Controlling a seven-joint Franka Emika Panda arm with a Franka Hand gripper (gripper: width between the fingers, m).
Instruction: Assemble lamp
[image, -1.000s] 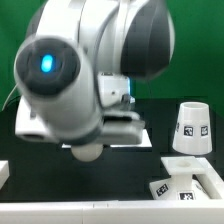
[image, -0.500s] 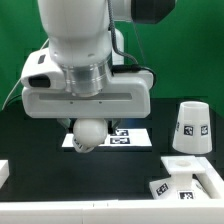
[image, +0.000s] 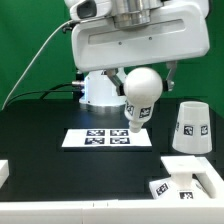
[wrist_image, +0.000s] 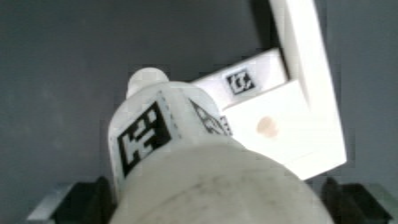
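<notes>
My gripper (image: 143, 80) is shut on the white round-headed bulb (image: 140, 98) and holds it in the air, tilted, neck pointing down, above the marker board's right end. In the wrist view the bulb (wrist_image: 187, 150) fills the foreground between the dark fingers (wrist_image: 71, 203), with its tag showing. The flat square base (image: 190, 178) lies on the black table at the front right. It also shows in the wrist view (wrist_image: 306, 95), below and beyond the bulb's neck, with a tag and a small hole. The cone shade (image: 190, 127) stands upright behind the base.
The marker board (image: 100, 138) lies flat in the middle of the table. The arm's white pedestal (image: 100, 92) stands behind it. A white block (image: 3, 172) sits at the left edge. A green backdrop closes the rear.
The arm has risen and swung toward the exterior view's right, carrying the bulb from low over the marker board's left end up to above its right end, nearer the shade and base.
</notes>
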